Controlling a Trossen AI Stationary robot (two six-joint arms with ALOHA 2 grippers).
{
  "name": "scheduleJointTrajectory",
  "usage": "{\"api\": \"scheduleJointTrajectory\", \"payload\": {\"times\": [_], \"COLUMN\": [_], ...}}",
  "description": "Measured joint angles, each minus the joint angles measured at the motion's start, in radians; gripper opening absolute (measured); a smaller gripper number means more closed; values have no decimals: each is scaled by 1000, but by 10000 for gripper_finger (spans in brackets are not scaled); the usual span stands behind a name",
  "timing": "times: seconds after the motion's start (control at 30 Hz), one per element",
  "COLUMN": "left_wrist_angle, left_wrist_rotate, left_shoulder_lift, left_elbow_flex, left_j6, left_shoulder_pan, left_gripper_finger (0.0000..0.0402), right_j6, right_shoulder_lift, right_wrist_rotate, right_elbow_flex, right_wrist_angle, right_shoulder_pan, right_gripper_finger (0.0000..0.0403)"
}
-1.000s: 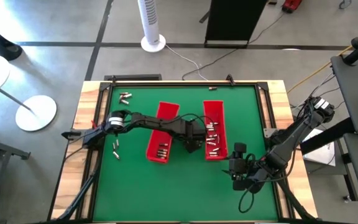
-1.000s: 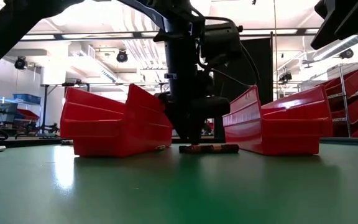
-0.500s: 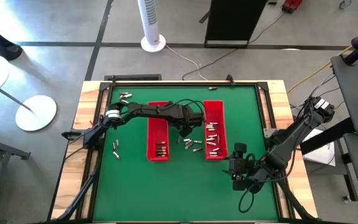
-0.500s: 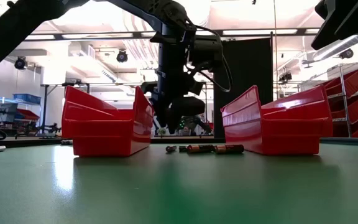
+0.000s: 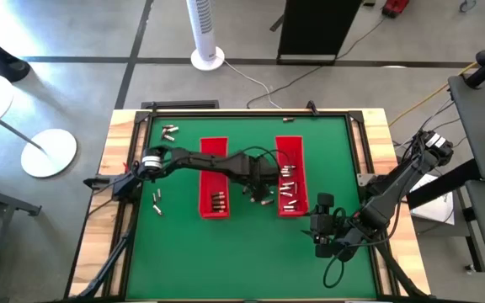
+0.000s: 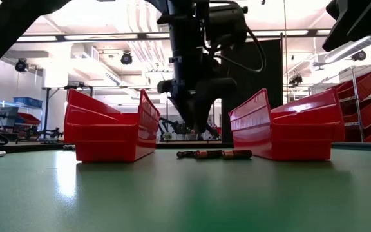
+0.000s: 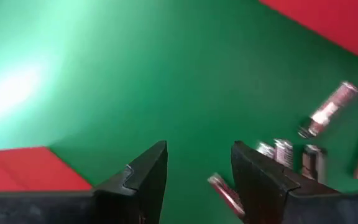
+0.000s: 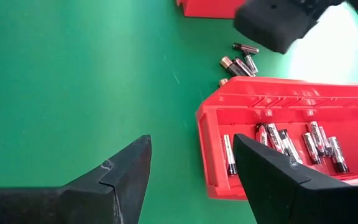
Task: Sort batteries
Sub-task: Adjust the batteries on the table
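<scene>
While it hangs open and empty between the two red trays, the left gripper (image 5: pixel 262 187) has risen a little over the loose batteries (image 5: pixel 260 198). They lie on the green table (image 5: pixel 175 252), just at nine o'clock of the right tray (image 5: pixel 290 149). The left tray (image 5: pixel 213 151) has moved back straight. Probably the next pick is being prepared; several batteries are not sorted yet. At five o'clock the right gripper (image 5: pixel 320 241) waits, open and empty.

Grey floor w/ white tower fan (image 5: pixel 204 32), black cabinet (image 5: pixel 317 29).
</scene>
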Motion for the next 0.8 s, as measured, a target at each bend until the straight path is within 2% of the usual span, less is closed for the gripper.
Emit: {"api": "scheduleJointTrajectory", "payload": {"times": [0.1,0.3,0.4,0.47,0.63,0.73,0.8], "left_wrist_angle": [7,132,130,134,179,159,144], "left_wrist_rotate": [10,63,62,59,62,139,153], "left_shoulder_lift": [0,1,1,2,2,2,2], "left_elbow_flex": [-13,-44,-46,-47,-40,-42,-54], "left_j6": [-25,-25,-5,39,259,339,382], "left_shoulder_pan": [-3,-13,-18,-18,-20,-6,13], "left_gripper_finger": [158,158,158,158,158,158,158], "right_j6": [-1,-1,1,1,4,10,12], "right_shoulder_lift": [0,0,0,0,0,0,0], "right_wrist_rotate": [0,0,0,0,0,1,1], "right_elbow_flex": [0,0,0,0,0,0,0], "right_wrist_angle": [0,1,1,1,4,5,8], "right_shoulder_pan": [0,0,0,0,-1,-3,-3], "right_gripper_finger": [219,219,221,221,222,220,219]}}
